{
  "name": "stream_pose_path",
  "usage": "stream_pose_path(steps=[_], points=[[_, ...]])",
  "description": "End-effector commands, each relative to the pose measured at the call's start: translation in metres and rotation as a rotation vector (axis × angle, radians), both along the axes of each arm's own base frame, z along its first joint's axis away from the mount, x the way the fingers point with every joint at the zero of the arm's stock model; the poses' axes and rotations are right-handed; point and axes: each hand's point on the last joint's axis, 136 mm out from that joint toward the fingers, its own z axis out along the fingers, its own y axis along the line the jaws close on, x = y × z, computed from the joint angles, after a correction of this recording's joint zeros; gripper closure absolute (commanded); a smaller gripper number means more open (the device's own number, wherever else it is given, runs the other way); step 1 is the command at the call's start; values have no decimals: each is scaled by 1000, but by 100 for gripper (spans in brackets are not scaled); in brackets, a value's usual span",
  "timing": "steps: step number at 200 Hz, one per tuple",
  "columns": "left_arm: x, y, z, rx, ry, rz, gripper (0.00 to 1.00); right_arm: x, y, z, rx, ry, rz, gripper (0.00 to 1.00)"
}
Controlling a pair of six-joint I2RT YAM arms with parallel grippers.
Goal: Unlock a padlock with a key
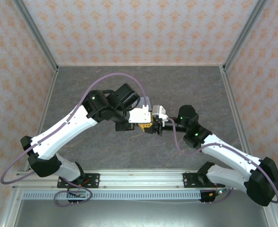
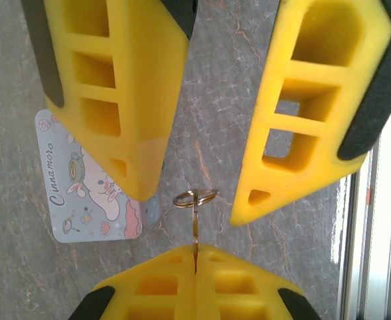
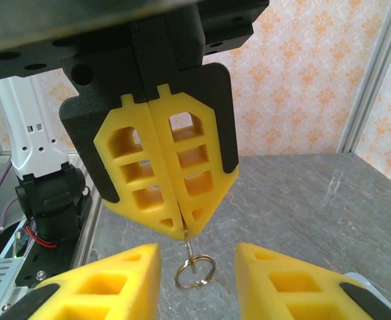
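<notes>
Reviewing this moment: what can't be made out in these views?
- The key: left wrist view, blade clamped inside the shut left gripper; its ring sticks out.
- The tin: left wrist view, right part covered by a finger of the right gripper.
- Top view: the key is too small, tucked between the grippers.
- The padlock: place cannot be told.

bright, even light; faint soft shadows; close foreground slightly blurred.

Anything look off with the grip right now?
The key sits ring-end out in the shut left gripper, its blade seemingly buried between the jaws. The open right gripper brackets it. Held so, it likely can't be inserted.
</notes>
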Motion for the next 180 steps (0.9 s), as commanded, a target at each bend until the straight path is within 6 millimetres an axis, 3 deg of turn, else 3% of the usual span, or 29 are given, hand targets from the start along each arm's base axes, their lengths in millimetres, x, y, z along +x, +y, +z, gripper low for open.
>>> stream_pose_path(steps=[1, 64, 95, 119, 146, 180], points=[[-2, 2, 5, 20, -14, -9, 100, -8, 2, 9, 32, -26, 42, 71], [-3, 3, 5, 14, -16, -11, 100, -10, 2, -5, -36, -6, 53, 93], [-2, 3, 8, 7, -24, -7, 100, -9, 1, -12, -70, -3, 44, 100], [-2, 3, 10, -2, -31, -3, 100, -7, -1, -14, -78, -2, 27, 100], [0, 5, 17, -26, -58, 19, 72, -2, -5, -13, -67, 1, -25, 100], [-1, 9, 32, -129, -112, 67, 50, 9, -17, -13, -11, 61, -119, 100]])
